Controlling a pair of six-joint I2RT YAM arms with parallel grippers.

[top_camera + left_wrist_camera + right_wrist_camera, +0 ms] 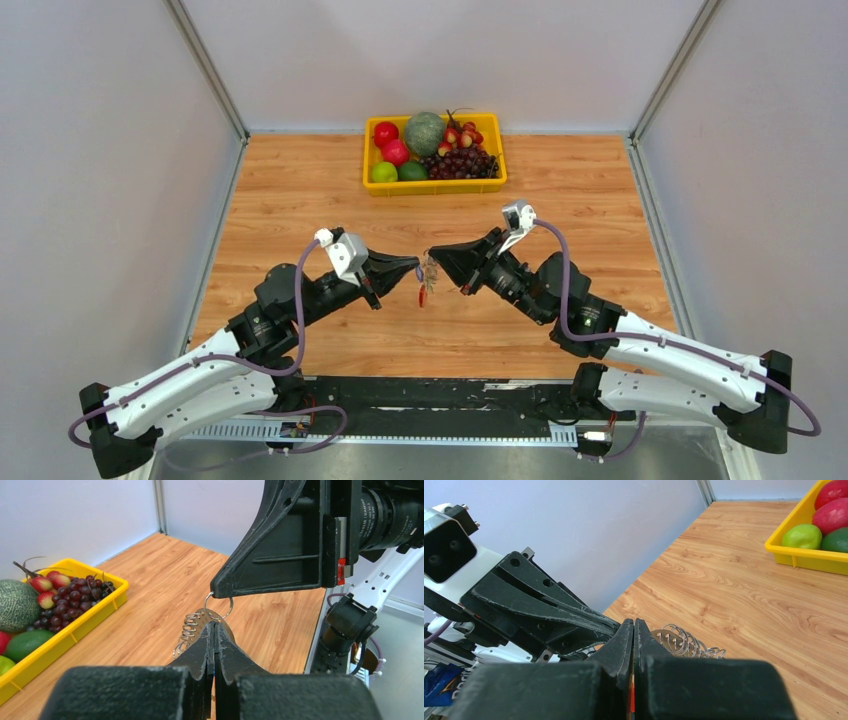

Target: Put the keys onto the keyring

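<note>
While scanning from left to right in the overhead view, found left jaws pressed fully together, tips up against the keyring (430, 266), which hung in the air over the middle of the table (300, 200). Could not tell whether pinching or merely touching. Found right jaws likewise closed to a slit, nipping the top of the thin wire loop (218, 606), clearest in the left wrist view. Spotted red key (423, 296) dangling just below, clear of the table; could not tell whether already threaded. Could not make out blue key with confidence.

Judged keyring very light, stiff and slick, so likely to swivel or slip in a point grip. Would take hold across the flat of the wire, away from the charm. Judged keys rigid and flat; would grip by the blade or the head's edge, leaving the hole free. Judged charm soft and poor as a handle.

Recorded materials:
- bright silver wire for the ring
- charm of small silver wire rings along the rim of a flat brownish-grey disc
- matte black, grainy, wedge-shaped jaws
- glossy wood-grain table
- yellow plastic tray (435, 186) of fruit at the far edge
</note>
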